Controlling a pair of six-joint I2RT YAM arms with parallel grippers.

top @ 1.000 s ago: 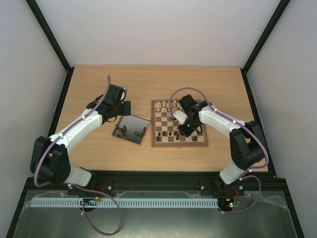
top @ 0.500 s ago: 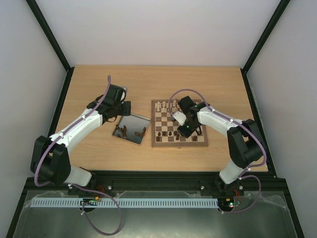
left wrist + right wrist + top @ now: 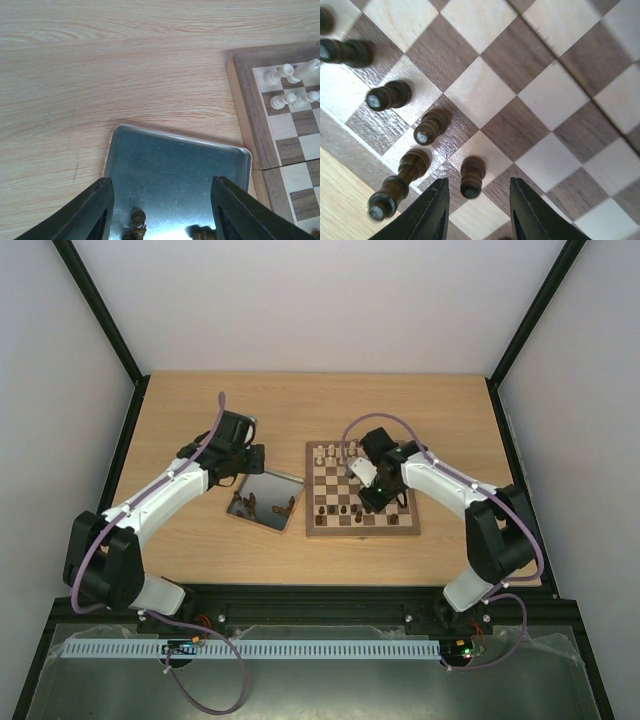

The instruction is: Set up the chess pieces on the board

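**A:** Since the right gripper (image 3: pixel 477 205) hangs with its fingers parted around that dark pawn (image 3: pixel 471 176), which stands free on a pale square of the board (image 3: pixel 555 100), how should it back off?

**B:** I'd say straight up, imo. The neighbour pawns (image 3: pixel 431 127) crowd its 10 o'clock. The left gripper (image 3: pixel 162 200), also spread and empty, hovers over the tray (image 3: pixel 175 160) of spare pieces (image 3: pixel 136 220) at the board's 9 o'clock.
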